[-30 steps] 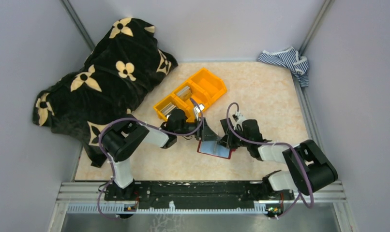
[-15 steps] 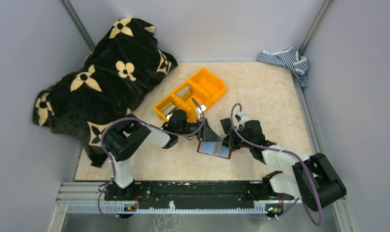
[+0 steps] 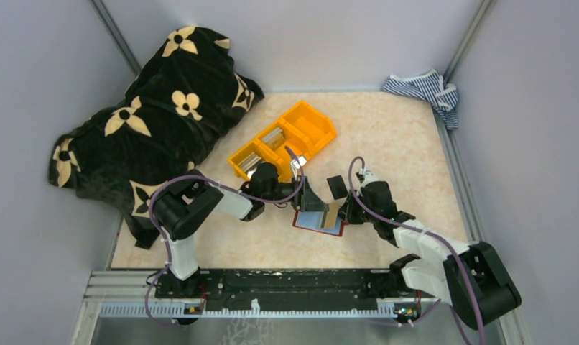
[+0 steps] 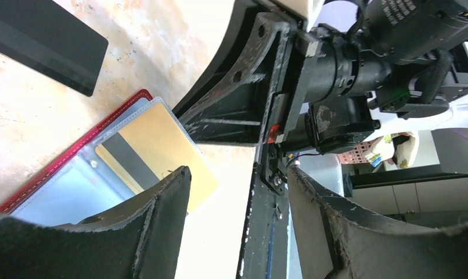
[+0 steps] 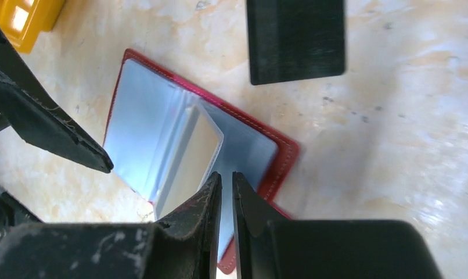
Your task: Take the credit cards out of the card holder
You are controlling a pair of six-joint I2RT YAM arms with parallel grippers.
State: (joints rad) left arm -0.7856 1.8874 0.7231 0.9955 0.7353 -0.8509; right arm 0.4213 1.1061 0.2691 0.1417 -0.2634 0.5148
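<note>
Where the flowered blanket [image 3: 150, 122] lies at left, an orange bin [image 3: 312, 129] sits beside it; the left gripper [image 3: 308, 195], spread wide, partly covers the card holder [image 5: 139, 116] lying open, while the right gripper [image 5: 227, 177] is shut and empty beside a half-pocketed gold credit card [image 4: 156, 145] near a black card [image 5: 294, 38].

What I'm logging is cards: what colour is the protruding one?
The card is gold, dark-striped; left wrist view.

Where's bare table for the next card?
Free: the far-right stretch between the orange bin and the striped cloth; the near strip between the card holder and the near rail. Crowded: the centre, where the left gripper, the right gripper shut and empty beside a beige card, and the dark card cluster at the card holder.
</note>
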